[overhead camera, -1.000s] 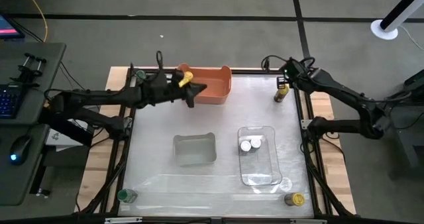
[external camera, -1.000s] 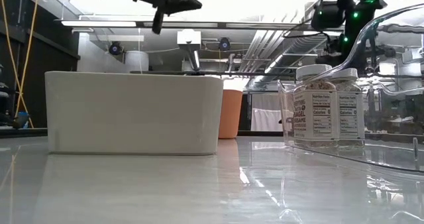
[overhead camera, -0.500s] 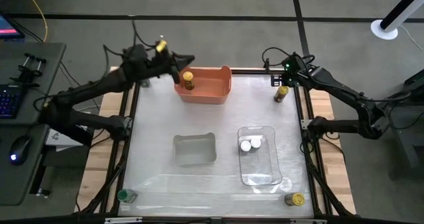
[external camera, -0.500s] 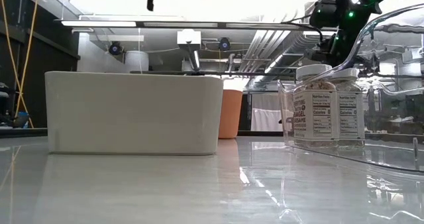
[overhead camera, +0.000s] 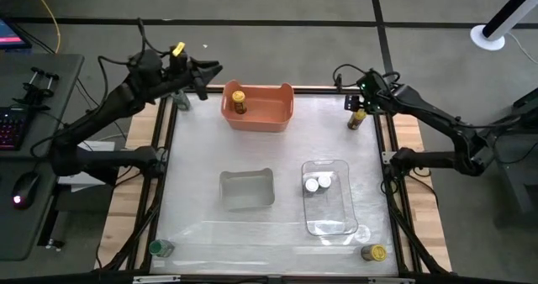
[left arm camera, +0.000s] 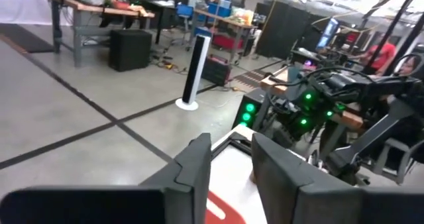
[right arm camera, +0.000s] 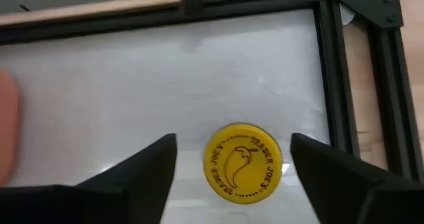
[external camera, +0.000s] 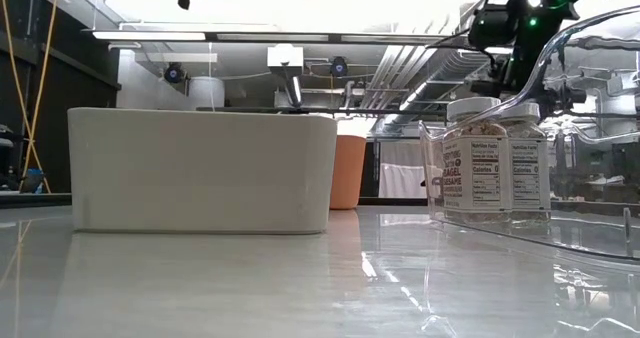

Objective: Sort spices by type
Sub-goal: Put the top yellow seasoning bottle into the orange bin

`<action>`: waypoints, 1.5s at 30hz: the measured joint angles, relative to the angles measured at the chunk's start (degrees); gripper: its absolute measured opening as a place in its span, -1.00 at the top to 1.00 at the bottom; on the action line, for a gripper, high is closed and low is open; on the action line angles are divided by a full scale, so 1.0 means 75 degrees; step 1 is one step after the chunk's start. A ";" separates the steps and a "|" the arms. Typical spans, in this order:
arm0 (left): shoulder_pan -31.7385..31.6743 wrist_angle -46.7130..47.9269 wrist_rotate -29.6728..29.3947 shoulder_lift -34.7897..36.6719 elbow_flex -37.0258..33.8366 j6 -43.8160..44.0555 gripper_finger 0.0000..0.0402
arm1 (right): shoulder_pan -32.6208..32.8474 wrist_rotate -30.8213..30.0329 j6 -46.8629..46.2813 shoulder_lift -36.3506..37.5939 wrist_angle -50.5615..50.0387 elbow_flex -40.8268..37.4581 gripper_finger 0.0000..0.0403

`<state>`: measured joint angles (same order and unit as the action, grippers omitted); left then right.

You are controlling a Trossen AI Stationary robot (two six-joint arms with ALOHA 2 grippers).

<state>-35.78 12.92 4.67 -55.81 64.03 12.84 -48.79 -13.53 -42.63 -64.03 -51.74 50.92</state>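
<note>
A yellow-capped spice jar point(overhead camera: 239, 100) stands inside the orange bin point(overhead camera: 271, 114) at the table's far side. My left gripper point(overhead camera: 212, 69) hovers high beyond the bin's far left corner, slightly open point(left arm camera: 232, 174), with nothing between its fingers. My right gripper point(overhead camera: 360, 106) is at the far right corner, open. Its fingers stand on either side of another yellow-capped jar point(right arm camera: 240, 162) that rests upright on the table, without touching it. Two white-capped jars point(overhead camera: 318, 182) stand in the clear tray point(overhead camera: 329, 221).
A grey tray point(overhead camera: 247, 189) sits at the table's middle. A green-capped jar point(overhead camera: 160, 249) stands at the near left corner and a yellow-capped one point(overhead camera: 374, 253) at the near right. The black table frame point(right arm camera: 334, 85) runs close beside my right gripper.
My left gripper has let go of the yellow-capped jar, which now stands in the orange bin. The gripper has then risen and drawn back toward the table's far left corner.
</note>
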 joint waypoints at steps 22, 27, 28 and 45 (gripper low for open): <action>-0.0028 -0.0031 -0.0074 -0.0210 -0.0003 0.0337 -0.26 | -0.0009 -0.0179 0.0539 -0.1960 0.0105 0.0000 -0.65; -0.0028 -0.0031 -0.0110 -0.0210 -0.0003 0.0332 -0.26 | -0.0009 -0.0215 0.0542 -0.2325 0.0142 0.0000 -0.62; -0.0028 -0.0030 -0.0116 -0.0210 -0.0003 0.0332 -0.26 | -0.0009 -0.0288 0.0545 -0.2373 0.0140 0.0000 -0.59; -0.0034 0.0209 -0.0742 -0.0207 -0.0003 -0.0333 -0.26 | 0.0344 -0.0074 0.1401 -0.1356 0.0415 0.1886 -0.10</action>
<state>-36.03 14.49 -0.90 -57.36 64.01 10.34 -46.21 -14.08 -32.12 -74.20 -48.63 65.06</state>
